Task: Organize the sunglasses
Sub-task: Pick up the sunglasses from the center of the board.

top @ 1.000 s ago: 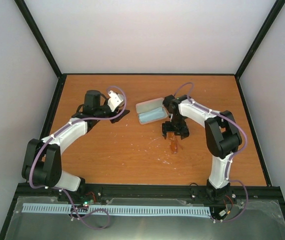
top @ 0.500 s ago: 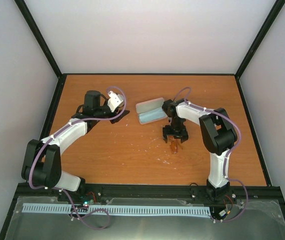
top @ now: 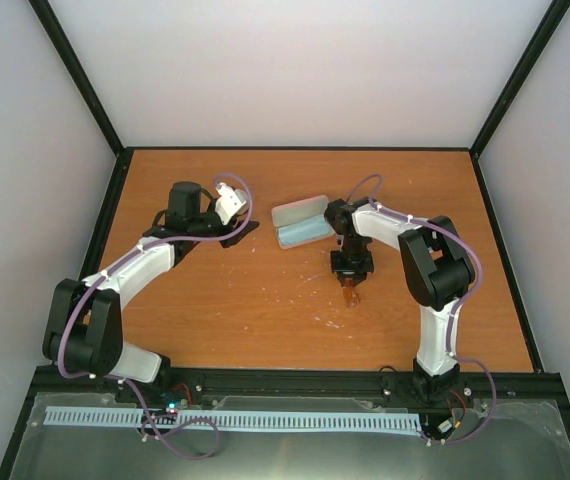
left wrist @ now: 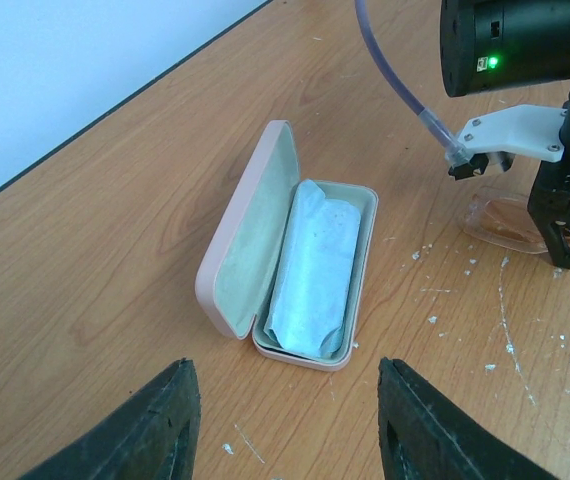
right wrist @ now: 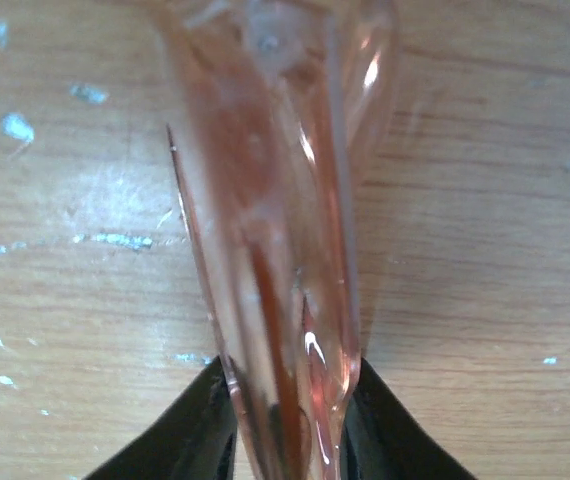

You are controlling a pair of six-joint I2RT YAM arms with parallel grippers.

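The amber see-through sunglasses [right wrist: 275,250] lie folded on the table, a small orange shape [top: 350,293] in the top view. My right gripper [top: 351,270] points down over them, and in the right wrist view both black fingers [right wrist: 200,425] press against the frame's sides, so it is shut on the sunglasses [left wrist: 525,222]. A pink case [left wrist: 227,255] lies open just behind and left, with a folded light blue cloth [left wrist: 313,265] inside. My left gripper [left wrist: 287,420] hovers open, left of the case [top: 299,226], holding nothing.
The wooden table [top: 225,300] carries white scuff marks and flecks in front of the sunglasses. Black frame rails edge the table, and pale walls enclose it on three sides. The right arm's wrist and cable [left wrist: 415,105] hang at the left wrist view's upper right.
My right gripper has come down over the sunglasses and its fingers have closed onto the frame. The left arm has not moved.
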